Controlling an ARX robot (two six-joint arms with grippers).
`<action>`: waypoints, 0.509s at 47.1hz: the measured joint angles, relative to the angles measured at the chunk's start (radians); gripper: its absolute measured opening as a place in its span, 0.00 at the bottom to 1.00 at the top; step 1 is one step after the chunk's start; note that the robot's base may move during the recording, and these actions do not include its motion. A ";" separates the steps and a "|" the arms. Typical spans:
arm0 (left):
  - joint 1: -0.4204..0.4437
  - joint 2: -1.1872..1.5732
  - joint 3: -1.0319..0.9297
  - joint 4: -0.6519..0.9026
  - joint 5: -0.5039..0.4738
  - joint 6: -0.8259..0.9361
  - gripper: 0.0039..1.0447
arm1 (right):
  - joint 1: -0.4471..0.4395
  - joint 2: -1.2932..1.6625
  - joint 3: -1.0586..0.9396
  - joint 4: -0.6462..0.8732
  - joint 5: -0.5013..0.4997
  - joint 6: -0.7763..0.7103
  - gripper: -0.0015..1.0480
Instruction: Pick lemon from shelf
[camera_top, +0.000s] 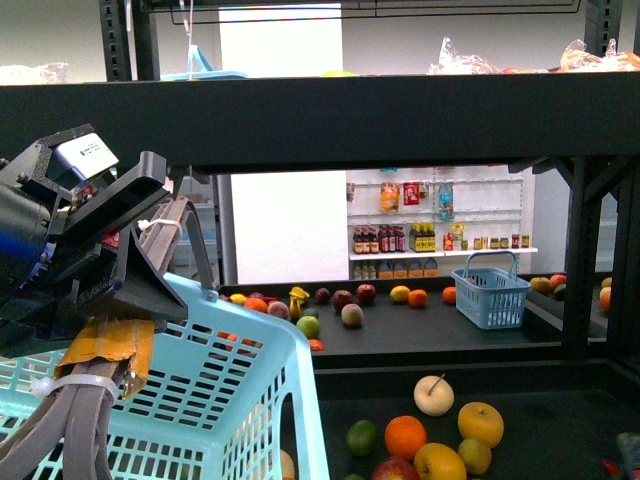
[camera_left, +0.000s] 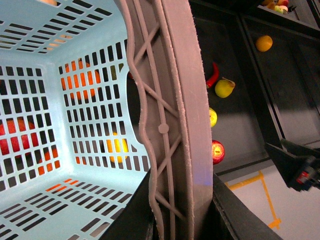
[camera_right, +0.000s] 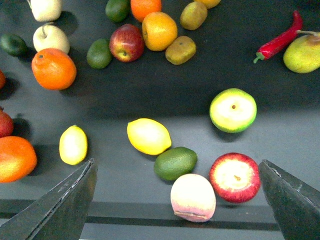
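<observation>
Two yellow lemons lie on the shelf's black tray (camera_right: 165, 95): a larger lemon (camera_right: 148, 136) near the middle and a smaller one (camera_right: 73, 145) off to its side. My right gripper (camera_right: 176, 167) hangs open above the tray's front edge, holding nothing, and the larger lemon lies just beyond the gap between its fingers (camera_right: 62, 202). My left gripper (camera_left: 182, 212) is shut on the grey basket handle (camera_left: 170, 100) of a light blue basket (camera_top: 235, 400), which it holds in front of the shelf (camera_top: 350, 120).
Close to the larger lemon lie a green lime (camera_right: 175, 163), a pale peach (camera_right: 193, 197), a red apple (camera_right: 235, 177) and a green apple (camera_right: 233, 110). Oranges (camera_right: 53, 68), a red chilli (camera_right: 280, 39) and several other fruits are spread further back. A blue basket (camera_top: 490, 290) stands on the far tier.
</observation>
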 joint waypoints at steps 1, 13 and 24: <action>0.000 0.000 0.000 0.000 0.000 0.000 0.17 | 0.007 0.040 0.019 0.013 -0.003 -0.010 0.93; 0.000 0.000 0.000 0.000 0.002 0.000 0.17 | 0.073 0.322 0.110 0.103 -0.025 -0.062 0.93; 0.000 0.000 0.000 0.000 0.000 0.000 0.17 | 0.113 0.523 0.176 0.190 -0.023 -0.103 0.93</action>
